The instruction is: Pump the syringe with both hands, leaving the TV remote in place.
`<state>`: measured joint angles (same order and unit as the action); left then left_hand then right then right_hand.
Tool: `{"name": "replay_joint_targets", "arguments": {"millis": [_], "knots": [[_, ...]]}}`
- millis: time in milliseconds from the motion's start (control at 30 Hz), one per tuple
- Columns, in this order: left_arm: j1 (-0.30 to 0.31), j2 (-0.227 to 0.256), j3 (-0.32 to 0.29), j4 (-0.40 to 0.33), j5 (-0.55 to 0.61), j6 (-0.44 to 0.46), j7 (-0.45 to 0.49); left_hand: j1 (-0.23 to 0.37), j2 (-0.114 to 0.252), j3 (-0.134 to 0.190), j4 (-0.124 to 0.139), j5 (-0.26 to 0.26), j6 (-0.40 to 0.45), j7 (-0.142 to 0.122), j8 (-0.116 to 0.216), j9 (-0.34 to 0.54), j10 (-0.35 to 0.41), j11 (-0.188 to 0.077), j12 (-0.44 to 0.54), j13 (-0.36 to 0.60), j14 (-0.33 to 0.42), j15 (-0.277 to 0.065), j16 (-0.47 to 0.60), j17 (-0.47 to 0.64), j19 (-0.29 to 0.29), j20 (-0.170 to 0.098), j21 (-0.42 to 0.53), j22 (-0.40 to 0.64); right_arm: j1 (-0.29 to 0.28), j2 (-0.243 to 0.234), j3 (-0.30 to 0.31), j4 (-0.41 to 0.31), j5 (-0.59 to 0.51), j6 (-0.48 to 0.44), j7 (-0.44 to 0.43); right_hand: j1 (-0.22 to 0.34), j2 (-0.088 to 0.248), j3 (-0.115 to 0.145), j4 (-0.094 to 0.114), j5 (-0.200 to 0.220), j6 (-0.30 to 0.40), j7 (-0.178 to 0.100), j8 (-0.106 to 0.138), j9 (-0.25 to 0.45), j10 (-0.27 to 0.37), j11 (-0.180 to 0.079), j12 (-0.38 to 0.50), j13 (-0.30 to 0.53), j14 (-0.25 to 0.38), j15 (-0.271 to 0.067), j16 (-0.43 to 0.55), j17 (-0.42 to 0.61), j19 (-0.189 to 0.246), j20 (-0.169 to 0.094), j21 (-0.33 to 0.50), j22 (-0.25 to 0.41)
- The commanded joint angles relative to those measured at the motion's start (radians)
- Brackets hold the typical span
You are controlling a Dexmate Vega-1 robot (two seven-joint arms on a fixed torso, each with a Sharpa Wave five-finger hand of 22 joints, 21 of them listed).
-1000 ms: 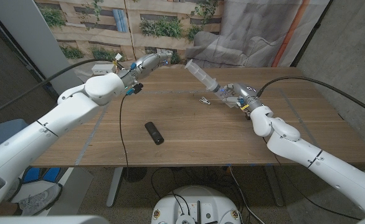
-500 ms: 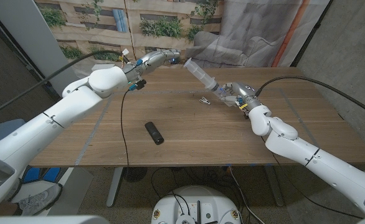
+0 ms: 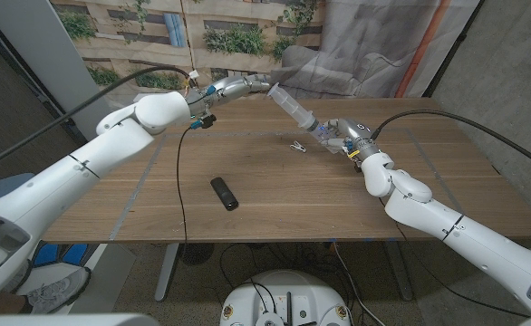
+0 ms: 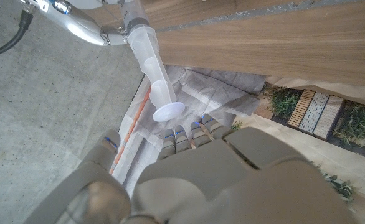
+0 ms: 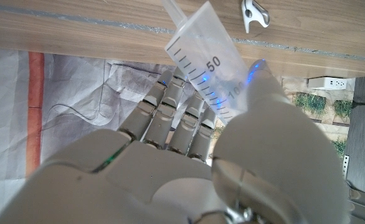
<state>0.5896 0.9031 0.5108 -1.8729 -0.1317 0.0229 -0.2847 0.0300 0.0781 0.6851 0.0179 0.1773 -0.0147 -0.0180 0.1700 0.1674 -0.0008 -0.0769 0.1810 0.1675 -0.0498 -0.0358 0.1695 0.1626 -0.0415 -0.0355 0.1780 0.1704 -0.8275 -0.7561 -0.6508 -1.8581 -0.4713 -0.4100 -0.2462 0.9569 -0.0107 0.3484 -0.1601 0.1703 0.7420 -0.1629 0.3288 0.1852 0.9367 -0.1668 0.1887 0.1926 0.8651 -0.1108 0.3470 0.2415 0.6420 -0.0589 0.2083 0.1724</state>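
Your left hand (image 3: 247,87) was raised over the far edge of the counter (image 3: 275,195), fingers spread and holding nothing, reaching toward the plunger end of the syringe (image 3: 293,107). From the left wrist view the fingertips (image 4: 189,132) sat just beside the plunger's flat disc, apart from it as far as I could tell. No push on the plunger had started.

The TV remote (image 3: 224,193) lay on the counter nearer the robot, well apart from both hands, untouched. That half of the job read as kept.

A small clip (image 3: 297,145) lay on the counter near the syringe's lower end.

Your right hand (image 3: 342,136) gripped the syringe barrel by its lower part, holding it tilted with the plunger end up and toward the left hand. The right wrist view showed fingers and thumb wrapped round the marked barrel.

My read: grasp and presentation done; what was left was seating the left hand on the plunger and working the pump.
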Motion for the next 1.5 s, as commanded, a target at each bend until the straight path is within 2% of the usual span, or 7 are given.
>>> {"name": "replay_joint_targets", "arguments": {"millis": [33,1167,1500], "knots": [[-0.047,-0.012,0.039,0.023,0.067,-0.002,-0.058,-0.008,0.078,0.002,0.006,0.006,-0.006,0.005,0.001,0.003,-0.009,0.001,0.000,0.002,0.004,-0.065,0.007,0.002,-0.019,-0.057,-0.003,0.001,0.000,0.000,0.002,0.002,0.005,0.007,-0.017,0.076,0.152,-0.002,0.003,0.004,0.059,-0.053,-0.003,0.002,0.049,-0.036,0.006,0.003,0.010,-0.123,-0.001,0.001,0.010,-0.133,-0.003,0.003],[-0.102,-0.068,0.086,0.100,0.090,-0.030,-0.140,-0.018,0.085,0.001,0.036,0.006,0.019,0.011,0.012,0.003,0.016,0.006,0.008,0.002,0.028,-0.060,0.011,0.004,-0.024,-0.064,0.007,0.001,0.013,0.029,-0.010,0.030,-0.006,0.013,-0.053,0.068,0.162,-0.005,0.008,0.004,0.078,-0.052,-0.019,0.004,0.057,-0.036,0.006,0.003,0.014,-0.122,-0.011,0.006,0.011,-0.135,-0.004,0.003],[-0.104,-0.074,0.089,0.105,0.087,-0.032,-0.144,-0.031,0.080,-0.009,0.059,0.005,0.021,0.011,0.012,0.004,0.020,0.005,0.009,0.002,0.030,-0.060,0.012,0.008,-0.022,-0.066,0.010,0.001,0.016,0.038,-0.013,0.039,-0.004,0.019,-0.064,0.062,0.161,-0.007,0.009,0.003,0.084,-0.052,-0.023,0.004,0.059,-0.036,0.006,0.002,0.013,-0.122,-0.015,0.006,0.011,-0.134,-0.004,0.002]]}}
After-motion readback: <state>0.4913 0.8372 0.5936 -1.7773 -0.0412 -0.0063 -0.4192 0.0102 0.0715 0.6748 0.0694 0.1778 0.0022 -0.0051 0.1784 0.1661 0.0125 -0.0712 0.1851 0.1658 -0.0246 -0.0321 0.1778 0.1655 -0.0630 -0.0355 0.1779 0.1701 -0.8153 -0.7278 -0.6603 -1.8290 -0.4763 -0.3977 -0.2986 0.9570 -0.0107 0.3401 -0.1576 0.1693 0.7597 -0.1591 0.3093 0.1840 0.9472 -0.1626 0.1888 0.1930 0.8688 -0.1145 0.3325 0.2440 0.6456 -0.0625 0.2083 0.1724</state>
